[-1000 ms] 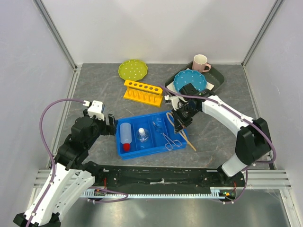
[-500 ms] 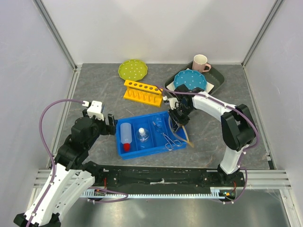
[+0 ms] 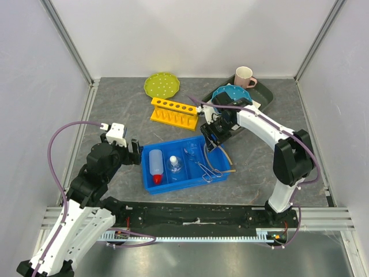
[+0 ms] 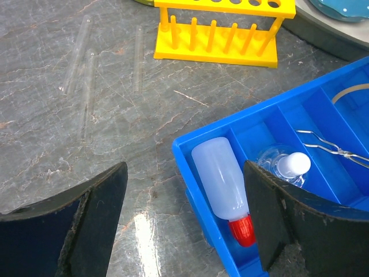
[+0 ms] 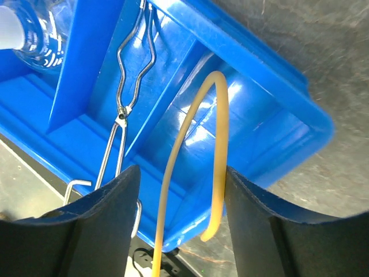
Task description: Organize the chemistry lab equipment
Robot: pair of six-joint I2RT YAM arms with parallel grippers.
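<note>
Well, on the left the left hand (image 3: 134, 149) hangs open and empty just beside the blue tray (image 3: 185, 182) on the tabletop (image 3: 115, 109). In the tray's compartments lie the squeeze bottle (image 3: 154, 165), the flask (image 3: 175, 165), the tongs (image 3: 206, 168), then the tan tubing (image 5: 222, 133) rightmost. Over it hovers the right hand (image 3: 212, 137), fingers spread, the loop between them unpinched.

Glossy blue plastic tray (image 5: 271, 109); shiny metal tongs (image 5: 122, 98); matt tan rubber tubing (image 5: 221, 144); clear glass flask (image 4: 282, 170); milky plastic squeeze bottle (image 4: 218, 179); grey veined stone-look tabletop (image 4: 86, 127).
</note>
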